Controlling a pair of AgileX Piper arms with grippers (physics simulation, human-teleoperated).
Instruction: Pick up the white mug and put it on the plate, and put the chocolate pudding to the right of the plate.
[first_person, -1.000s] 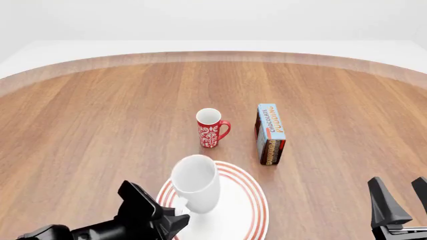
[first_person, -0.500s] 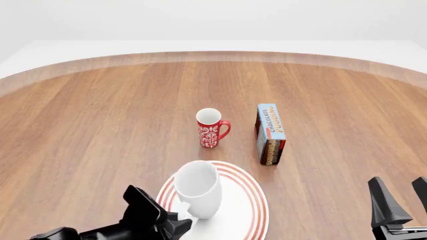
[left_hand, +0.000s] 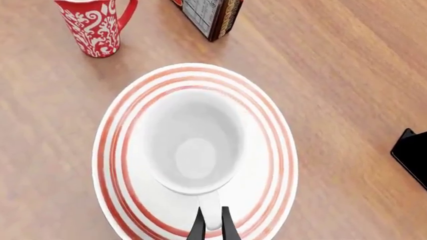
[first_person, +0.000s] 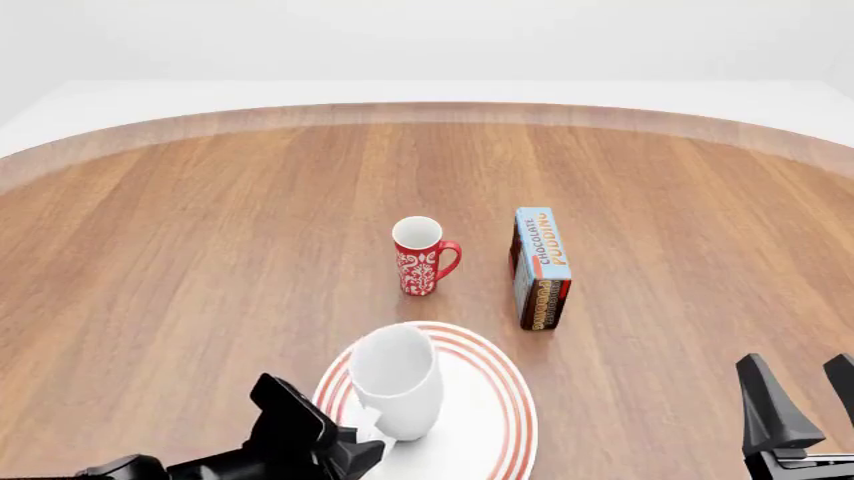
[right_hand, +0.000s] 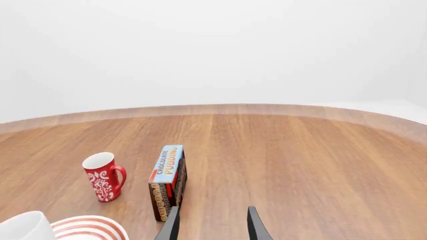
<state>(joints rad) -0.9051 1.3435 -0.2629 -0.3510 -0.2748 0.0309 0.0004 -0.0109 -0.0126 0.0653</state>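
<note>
Table (first_person: 200, 230): round, wood grain. Plate (first_person: 497, 400) at near edge. White mug (first_person: 395, 380) upright on plate, handle clamped between left gripper (left_hand: 212, 226) fingers. Chocolate pudding (first_person: 541, 262) stands on edge beyond plate, beside red mug (first_person: 422, 255). Right gripper (right_hand: 212, 224) hovers, jaws parted, holding nothing.
</note>
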